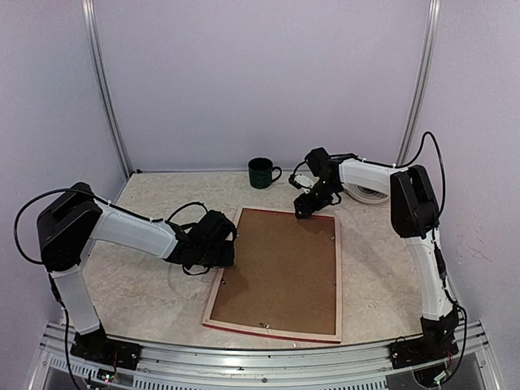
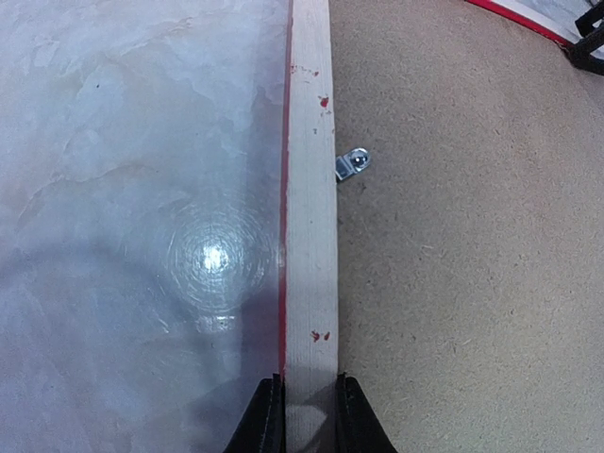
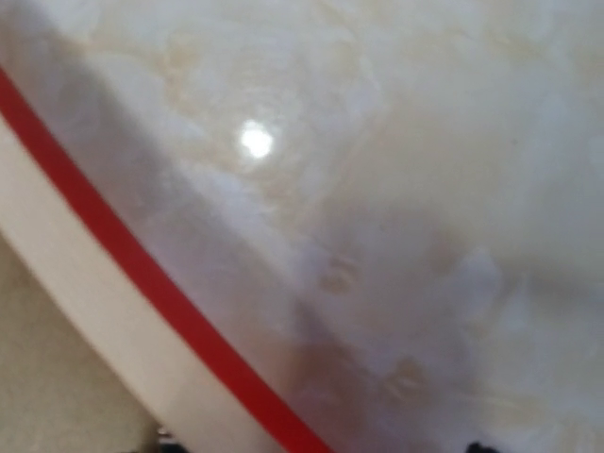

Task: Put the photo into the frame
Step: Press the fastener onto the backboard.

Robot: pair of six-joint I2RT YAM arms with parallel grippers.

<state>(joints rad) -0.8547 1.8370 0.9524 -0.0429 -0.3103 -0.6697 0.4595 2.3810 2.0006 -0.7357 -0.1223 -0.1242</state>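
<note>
One rail of the frame [image 2: 311, 236] sits pinched in the left claw [image 2: 310, 385].

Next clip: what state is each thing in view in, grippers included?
frame: lying flat, face down, pale back up
backing board: seated in the frame
mug: upright, beyond the frame
left gripper: shut on the frame's left rail
right gripper: open, at the frame's far rail
photo: not in view
</note>
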